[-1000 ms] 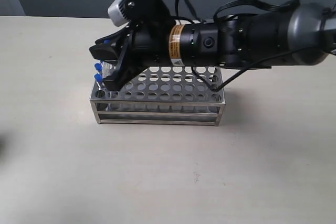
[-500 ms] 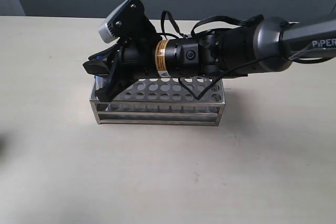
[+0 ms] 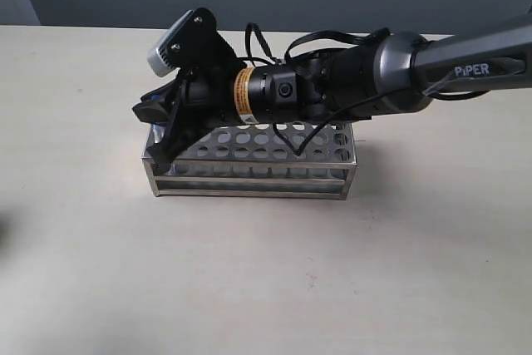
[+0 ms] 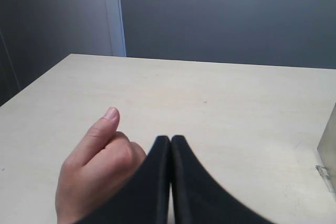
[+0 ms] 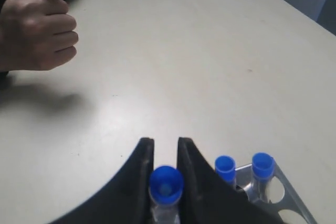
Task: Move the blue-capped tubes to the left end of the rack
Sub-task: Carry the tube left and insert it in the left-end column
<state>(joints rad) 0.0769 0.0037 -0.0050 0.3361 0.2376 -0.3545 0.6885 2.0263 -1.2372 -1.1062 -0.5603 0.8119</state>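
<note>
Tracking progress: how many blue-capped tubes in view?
3 blue-capped clear tubes: one in the right gripper, two beside it in the shiny steel rack. Others may be hidden.

Three blue-capped tubes (image 5: 166, 183) (image 5: 225, 166) (image 5: 262, 162) visible, one rack (image 3: 249, 180)

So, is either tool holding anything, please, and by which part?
The right tool grips a blue-capped tube near its cap; the left tool is shut, empty.

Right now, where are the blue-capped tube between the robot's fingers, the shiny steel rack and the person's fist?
Blue-capped clear tube (image 5: 166, 183): right wrist view, its cap.
Shiny steel rack (image 3: 249, 179): exterior view, front rail.
Person's fist (image 5: 37, 24): right wrist view, its middle.
</note>
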